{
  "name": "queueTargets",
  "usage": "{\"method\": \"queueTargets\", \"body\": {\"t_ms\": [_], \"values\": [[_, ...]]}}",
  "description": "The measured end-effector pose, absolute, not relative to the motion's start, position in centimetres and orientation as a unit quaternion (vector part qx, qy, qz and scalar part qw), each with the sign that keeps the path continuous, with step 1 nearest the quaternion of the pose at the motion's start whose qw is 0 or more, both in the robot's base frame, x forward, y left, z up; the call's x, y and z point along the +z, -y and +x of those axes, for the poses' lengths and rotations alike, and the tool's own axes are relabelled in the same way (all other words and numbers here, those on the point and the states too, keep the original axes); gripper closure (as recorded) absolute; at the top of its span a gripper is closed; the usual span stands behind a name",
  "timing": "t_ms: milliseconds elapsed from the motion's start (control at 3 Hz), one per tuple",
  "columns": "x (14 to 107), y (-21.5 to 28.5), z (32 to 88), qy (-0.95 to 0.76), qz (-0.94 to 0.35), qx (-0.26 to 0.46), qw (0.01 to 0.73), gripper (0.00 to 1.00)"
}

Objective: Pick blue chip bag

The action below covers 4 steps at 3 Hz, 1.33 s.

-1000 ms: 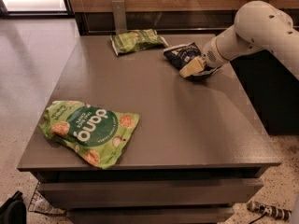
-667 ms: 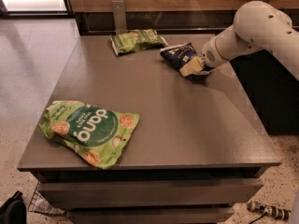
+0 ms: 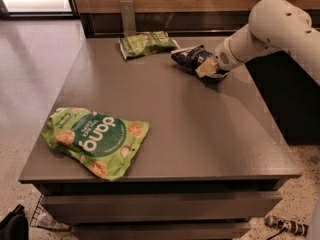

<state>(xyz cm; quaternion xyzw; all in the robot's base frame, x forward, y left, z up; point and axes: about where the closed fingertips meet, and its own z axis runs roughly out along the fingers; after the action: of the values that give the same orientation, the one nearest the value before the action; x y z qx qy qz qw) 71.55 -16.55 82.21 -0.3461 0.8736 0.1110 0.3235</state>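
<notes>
The blue chip bag (image 3: 189, 57) is a small crinkled navy bag with white edges. It lies at the far right of the grey table (image 3: 200, 134). My gripper (image 3: 207, 69) comes in from the right on the white arm (image 3: 270, 26) and sits on the bag's near right end, covering that part of it. The rest of the bag sticks out to the left of the gripper.
A small green bag (image 3: 146, 44) lies at the far edge, just left of the blue bag. A large green "dang" bag (image 3: 95, 140) lies at the near left corner. A wooden wall panel runs behind the table. A dark cabinet stands to the right.
The gripper and the blue bag have stayed in about the same place. The two green bags have not moved.
</notes>
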Motion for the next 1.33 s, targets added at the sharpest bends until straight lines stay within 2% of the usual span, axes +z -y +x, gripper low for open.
{"method": "queueTargets", "body": {"t_ms": [1333], "values": [[82.42,16.54,71.54,-0.873,-0.346,0.111,0.324,1.00]]}}
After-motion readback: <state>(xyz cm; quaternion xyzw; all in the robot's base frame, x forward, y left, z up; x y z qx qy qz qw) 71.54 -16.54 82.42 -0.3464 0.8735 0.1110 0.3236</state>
